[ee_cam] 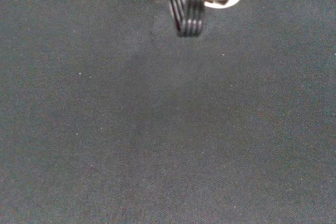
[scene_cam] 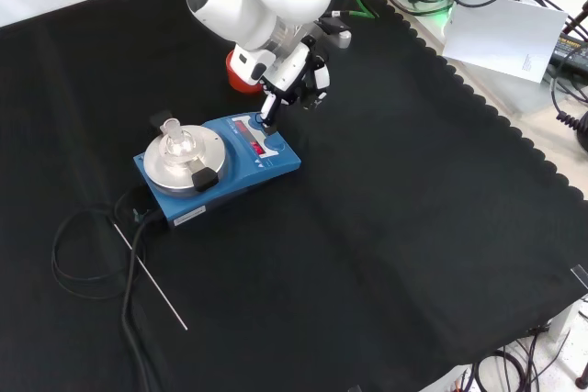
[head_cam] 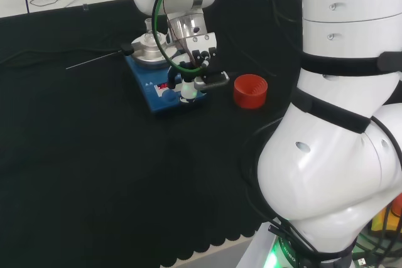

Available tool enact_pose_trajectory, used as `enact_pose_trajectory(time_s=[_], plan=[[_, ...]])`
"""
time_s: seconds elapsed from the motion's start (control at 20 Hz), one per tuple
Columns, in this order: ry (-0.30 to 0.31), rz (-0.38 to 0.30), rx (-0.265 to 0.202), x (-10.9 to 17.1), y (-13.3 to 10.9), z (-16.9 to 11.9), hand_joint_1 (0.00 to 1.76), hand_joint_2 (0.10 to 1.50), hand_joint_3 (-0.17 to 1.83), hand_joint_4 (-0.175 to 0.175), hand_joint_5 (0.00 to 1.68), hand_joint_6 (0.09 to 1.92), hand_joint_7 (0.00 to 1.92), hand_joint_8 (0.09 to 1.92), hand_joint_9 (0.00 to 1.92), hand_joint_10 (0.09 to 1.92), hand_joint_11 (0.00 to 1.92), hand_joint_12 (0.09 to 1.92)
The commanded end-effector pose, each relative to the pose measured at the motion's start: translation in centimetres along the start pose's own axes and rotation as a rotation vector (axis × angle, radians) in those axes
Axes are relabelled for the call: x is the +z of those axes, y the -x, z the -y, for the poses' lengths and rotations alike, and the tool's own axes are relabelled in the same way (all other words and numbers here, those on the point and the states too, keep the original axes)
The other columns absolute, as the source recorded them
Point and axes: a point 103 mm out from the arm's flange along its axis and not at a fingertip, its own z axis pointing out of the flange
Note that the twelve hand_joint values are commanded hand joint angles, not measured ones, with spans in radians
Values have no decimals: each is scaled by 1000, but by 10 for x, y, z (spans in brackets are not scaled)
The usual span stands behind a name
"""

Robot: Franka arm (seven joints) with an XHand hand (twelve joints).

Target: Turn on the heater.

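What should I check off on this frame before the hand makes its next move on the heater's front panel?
1. Heater flat on the black cloth: ok.
2. Hand over the control end, one straight finger pointing down at the panel: ok.
3. Fingertip touching a control: cannot tell; in the head view the hand hides the contact point.
4. Panel lit: a red strip glows in the front view, but whether heating is on: cannot tell.
5. Glass vessel upright on the round plate, apart from the hand: ok.
6. Red ribbed ring standing beside the heater, off the panel: ok.
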Motion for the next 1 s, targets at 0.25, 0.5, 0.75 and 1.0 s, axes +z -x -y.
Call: enact_pose_trajectory(time_s=[0.25,0.5,0.75,1.0], plan=[[12,6,-4,4,1,-3,1402,682,1015,-49,252,639,1534,1609,1618,1411,1102,1256],[6,13,3,4,-2,-5,1401,682,1016,-49,256,639,1534,1609,1618,1411,1102,1256],[8,5,-4,5,0,-6,1401,681,1018,-49,258,639,1534,1608,1617,1411,1102,1255],[4,10,1,5,-1,-6,1401,681,1019,-50,259,639,1534,1608,1616,1411,1102,1255]])
